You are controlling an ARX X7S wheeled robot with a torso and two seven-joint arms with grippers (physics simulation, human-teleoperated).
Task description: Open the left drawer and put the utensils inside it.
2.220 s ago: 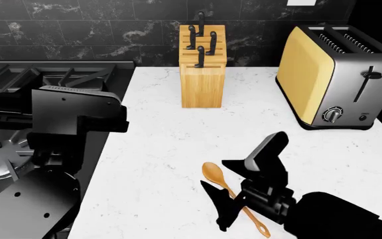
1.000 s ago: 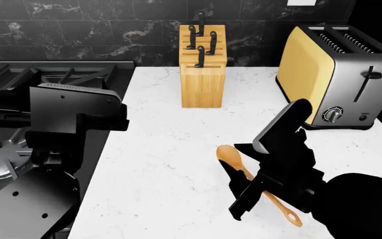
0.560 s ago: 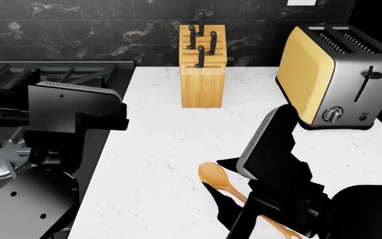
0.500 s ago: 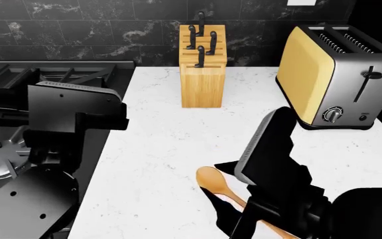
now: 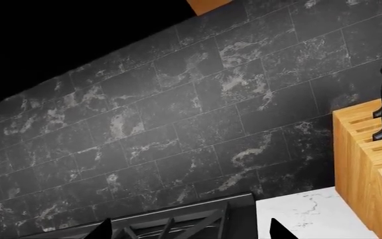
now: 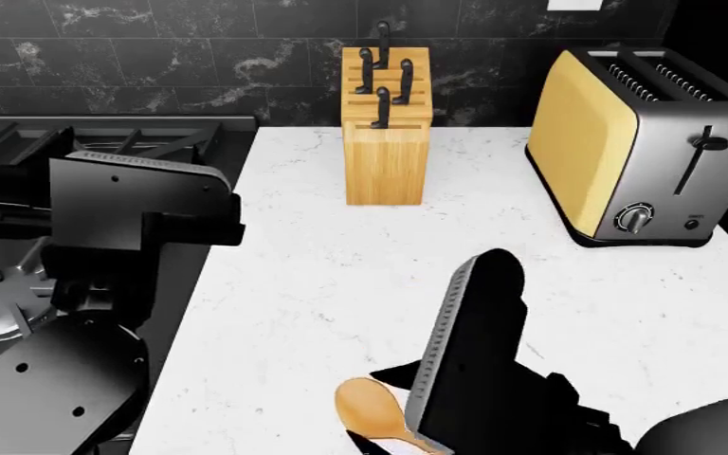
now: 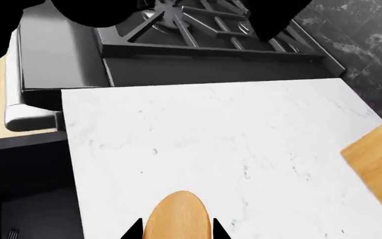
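The golden wooden spoon (image 6: 371, 413) is in my right gripper (image 7: 176, 232), which is shut on it; its bowl (image 7: 177, 217) sticks out between the two black fingertips, above the white counter (image 7: 231, 139) near the counter's front edge. In the head view my right arm (image 6: 478, 379) hides the spoon's handle. Below the counter's edge lies a dark open cavity (image 7: 35, 211) that looks like the left drawer pulled out. The fork's tines just show inside it. My left gripper (image 5: 191, 232) hangs open over the stove's edge, holding nothing.
A wooden knife block (image 6: 387, 123) with black-handled knives stands at the back of the counter. A yellow and chrome toaster (image 6: 643, 142) sits at the back right. The black gas stove (image 6: 35, 152) adjoins the counter on the left, and my left arm (image 6: 136, 209) is above it.
My right arm has lifted the spoon off the counter and carried it leftward and toward the counter's front edge. The left arm has barely moved.
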